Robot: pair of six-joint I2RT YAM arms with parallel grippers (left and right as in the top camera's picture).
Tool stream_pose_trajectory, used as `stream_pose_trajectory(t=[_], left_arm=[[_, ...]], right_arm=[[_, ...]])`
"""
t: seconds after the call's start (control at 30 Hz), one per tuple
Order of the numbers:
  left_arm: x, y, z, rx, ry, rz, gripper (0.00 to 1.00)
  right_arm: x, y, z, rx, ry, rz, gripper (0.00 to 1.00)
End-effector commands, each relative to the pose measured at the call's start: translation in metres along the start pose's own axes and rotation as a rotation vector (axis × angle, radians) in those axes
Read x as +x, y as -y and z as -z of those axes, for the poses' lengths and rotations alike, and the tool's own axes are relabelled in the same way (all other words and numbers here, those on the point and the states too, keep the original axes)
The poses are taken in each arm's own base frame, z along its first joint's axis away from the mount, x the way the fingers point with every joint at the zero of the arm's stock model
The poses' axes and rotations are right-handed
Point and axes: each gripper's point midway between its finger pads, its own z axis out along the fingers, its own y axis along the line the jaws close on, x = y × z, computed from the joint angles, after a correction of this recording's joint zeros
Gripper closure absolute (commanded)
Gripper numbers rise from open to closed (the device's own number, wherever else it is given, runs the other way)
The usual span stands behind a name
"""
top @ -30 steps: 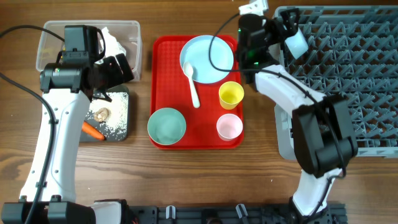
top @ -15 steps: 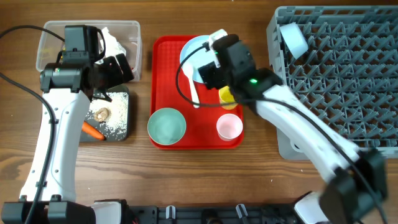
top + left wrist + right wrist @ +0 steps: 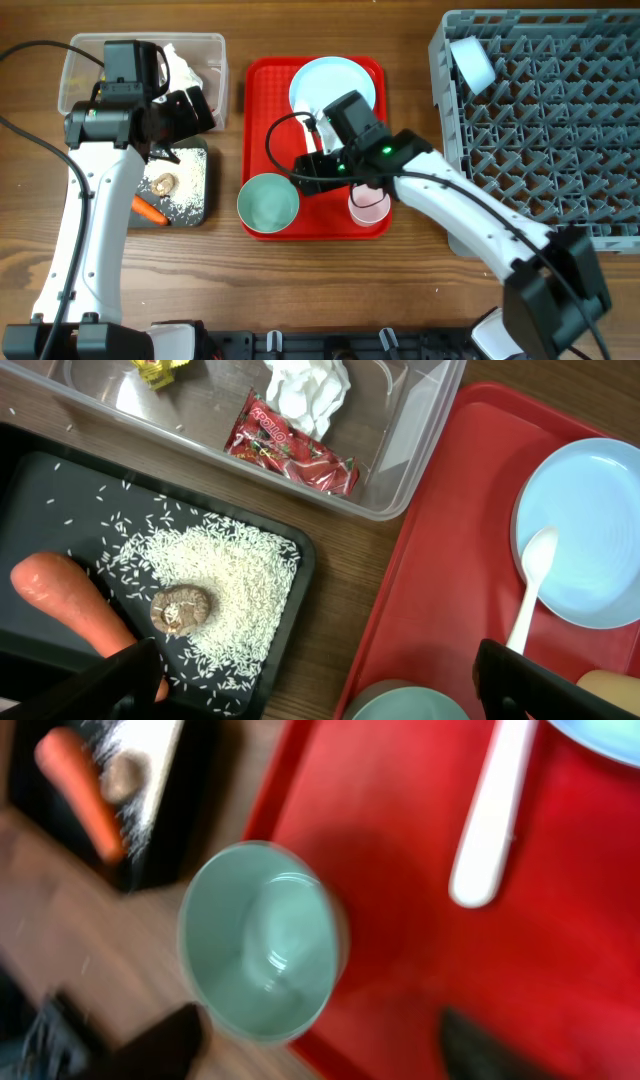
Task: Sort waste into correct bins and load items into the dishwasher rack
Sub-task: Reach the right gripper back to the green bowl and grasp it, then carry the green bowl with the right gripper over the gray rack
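A pale blue-green bowl (image 3: 268, 203) (image 3: 262, 940) stands at the front left of the red tray (image 3: 268, 110). My right gripper (image 3: 303, 172) (image 3: 320, 1055) hovers just beside and above it, open and empty; that view is blurred. The white spoon (image 3: 490, 820) and the blue plate (image 3: 330, 82) lie behind it, and the pink cup (image 3: 370, 208) peeks out under the arm. A second bowl (image 3: 472, 62) rests in the grey rack (image 3: 540, 130). My left gripper (image 3: 185, 112) (image 3: 320, 690) hangs open over the black tray (image 3: 40, 490) with rice (image 3: 235, 575), carrot (image 3: 65, 605) and brown lump (image 3: 180, 610).
The clear tub (image 3: 420, 420) behind the black tray holds a red wrapper (image 3: 295, 442), white tissue (image 3: 308, 390) and a yellow wrapper (image 3: 155, 368). The right arm stretches across the tray's right half and covers the yellow cup in the overhead view.
The right arm has swung away from the rack, where a bowl now rests, and come left and forward across the red tray to the front bowl. The left arm has stayed put.
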Motion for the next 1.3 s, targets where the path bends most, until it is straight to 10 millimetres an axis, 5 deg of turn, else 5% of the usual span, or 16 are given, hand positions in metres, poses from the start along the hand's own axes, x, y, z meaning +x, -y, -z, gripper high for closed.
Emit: stream_pose_trajectory(t=[0.0,0.23,0.53,0.73,0.83,0.97,1.1,1.17,1.27], left_arm=[[0.001,-0.002,-0.002,-0.001,-0.008,0.021,0.00],[0.001,-0.002,-0.002,-0.001,-0.008,0.021,0.00],[0.001,-0.002,-0.002,-0.001,-0.008,0.021,0.00],[0.001,-0.002,-0.002,-0.001,-0.008,0.021,0.00],[0.001,-0.002,-0.002,-0.001,-0.008,0.021,0.00],[0.001,-0.002,-0.002,-0.001,-0.008,0.021,0.00],[0.001,-0.002,-0.002,-0.001,-0.008,0.021,0.00],[0.001,-0.002,-0.002,-0.001,-0.008,0.021,0.00],[0.001,-0.002,-0.002,-0.001,-0.008,0.021,0.00]], right_arm=[[0.024,0.011,-0.040,0.107,-0.059,-0.111,0.39],[0.044,0.017,-0.078,0.131,-0.125,-0.156,0.49],[0.041,0.017,-0.079,0.126,-0.115,-0.161,0.96],[0.025,0.010,-0.059,0.126,-0.051,-0.139,0.96],[-0.007,0.004,-0.023,0.140,0.066,-0.097,0.96],[-0.059,0.020,0.063,0.286,0.307,-0.040,0.96],[-0.088,0.076,0.172,0.600,0.537,-0.020,0.96],[-0.089,0.117,0.228,0.828,0.614,-0.041,0.96],[-0.080,0.167,0.285,1.114,0.632,-0.086,0.96]])
